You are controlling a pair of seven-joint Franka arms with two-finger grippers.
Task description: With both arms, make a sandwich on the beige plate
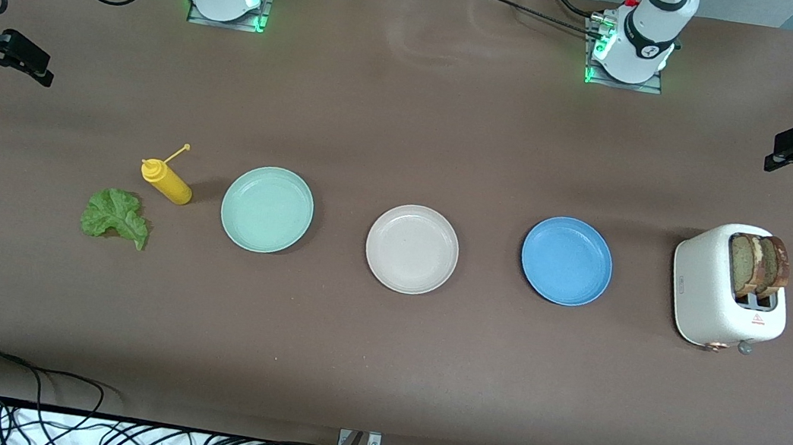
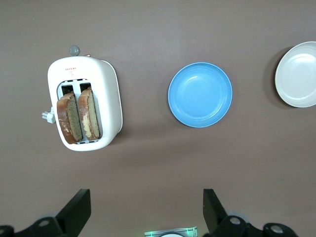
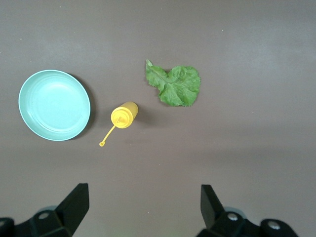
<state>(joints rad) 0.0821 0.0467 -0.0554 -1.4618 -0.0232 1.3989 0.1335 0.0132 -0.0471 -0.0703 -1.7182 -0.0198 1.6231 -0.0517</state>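
The middle plate [image 1: 412,248] sits between two others [image 1: 267,208] [image 1: 566,260] — bread slices [image 1: 759,264] in the toaster [image 1: 729,288].

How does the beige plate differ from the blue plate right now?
The beige plate is pale off-white and sits mid-table; the blue plate is bright blue and lies toward the left arm's end, closer to the toaster. Both are round, shallow and empty, resting flat on the table.

- I see the beige plate [image 1: 412,249] bare at frame centre.
- Two bread slices [image 1: 758,265] stand upright in the toaster [image 1: 701,293] (frame's right).
- Lettuce leaf [image 1: 115,216] lies flat, frame's left.
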